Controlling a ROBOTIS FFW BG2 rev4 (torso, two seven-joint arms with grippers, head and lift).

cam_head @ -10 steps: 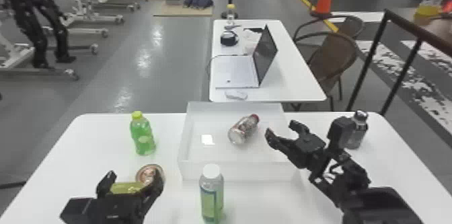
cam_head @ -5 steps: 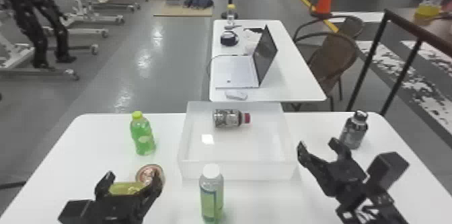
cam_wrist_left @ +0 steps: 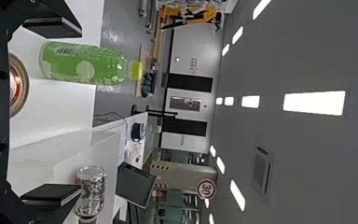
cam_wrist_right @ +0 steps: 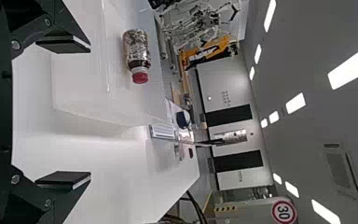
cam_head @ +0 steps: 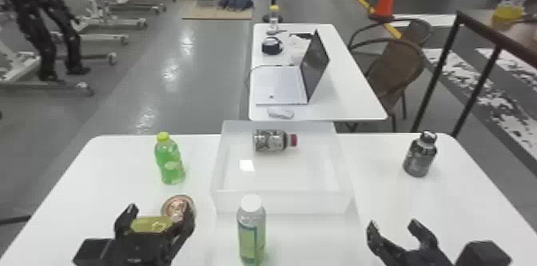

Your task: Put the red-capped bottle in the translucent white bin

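The red-capped bottle (cam_head: 271, 140) lies on its side inside the translucent white bin (cam_head: 281, 201), near the far wall, cap toward the right. My right gripper (cam_head: 393, 231) is over the table to the right of the bin's near corner, open and apart from the bottle. In the right wrist view the right gripper (cam_wrist_right: 65, 112) has nothing between its fingers, and the bottle (cam_wrist_right: 137, 53) is farther off. My left gripper (cam_head: 154, 215) stays at the left front, open; the left wrist view shows the left gripper (cam_wrist_left: 53, 112) with its fingers wide apart.
A green bottle (cam_head: 170, 161) stands left of the bin, with a round can (cam_head: 178, 206) nearer the left gripper. A white-capped bottle (cam_head: 251, 233) stands before the bin's near wall. To the right stands a dark bottle (cam_head: 420, 155). Behind the bin is another table holding a laptop (cam_head: 281, 85).
The red-capped bottle has gone from tilted near the right gripper to lying along the bin's far side. My right gripper has drawn back toward the near right. The left arm has kept still.
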